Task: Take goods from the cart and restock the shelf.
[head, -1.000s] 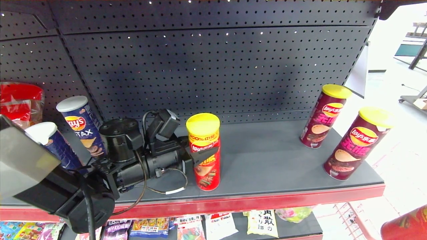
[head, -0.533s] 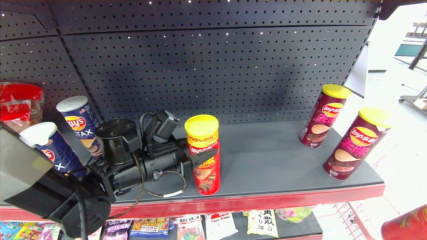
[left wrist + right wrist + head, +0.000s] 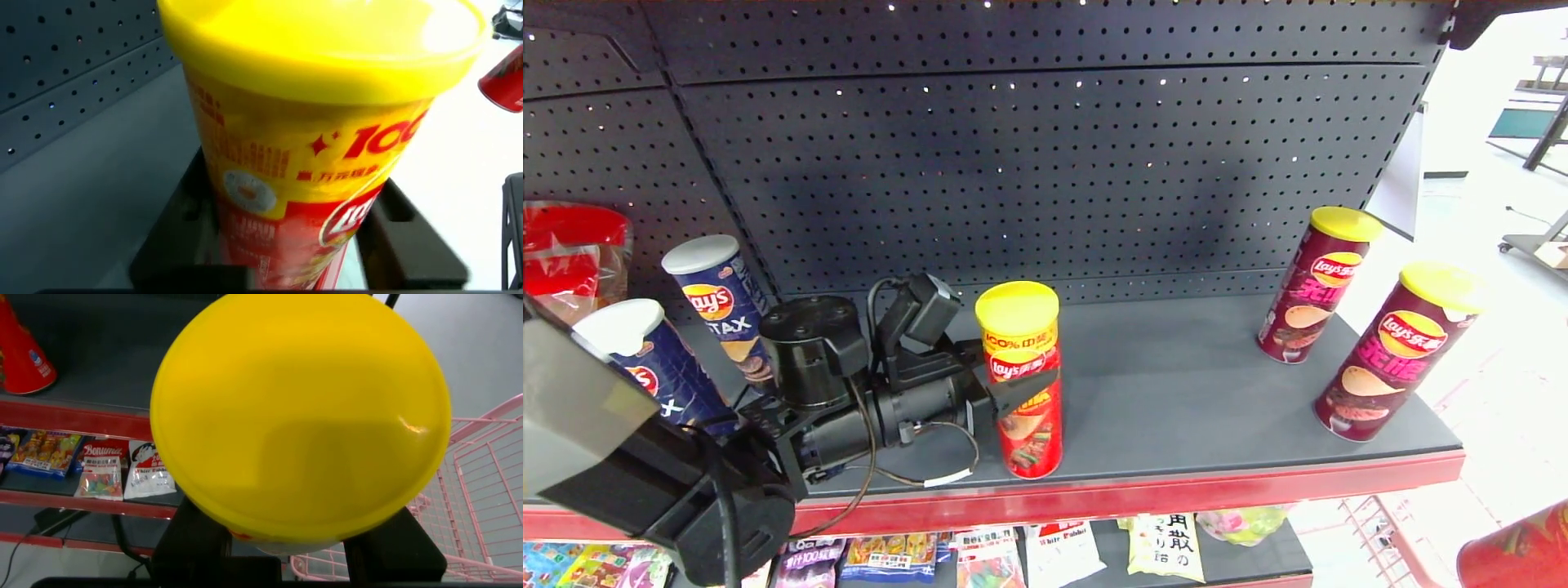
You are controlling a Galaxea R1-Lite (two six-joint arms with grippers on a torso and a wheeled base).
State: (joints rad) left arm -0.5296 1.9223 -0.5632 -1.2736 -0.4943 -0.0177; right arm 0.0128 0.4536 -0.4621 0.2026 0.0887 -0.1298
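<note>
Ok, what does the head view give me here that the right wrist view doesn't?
Head view adds the left gripper opening around the red can at the shelf front, the blue cans beside it and the maroon cans at its right end. Right wrist view adds the yellow-lidded can held in the right gripper, seen from above. Both share the shelf's red edge, the snack bags below and the pink cart.
</note>
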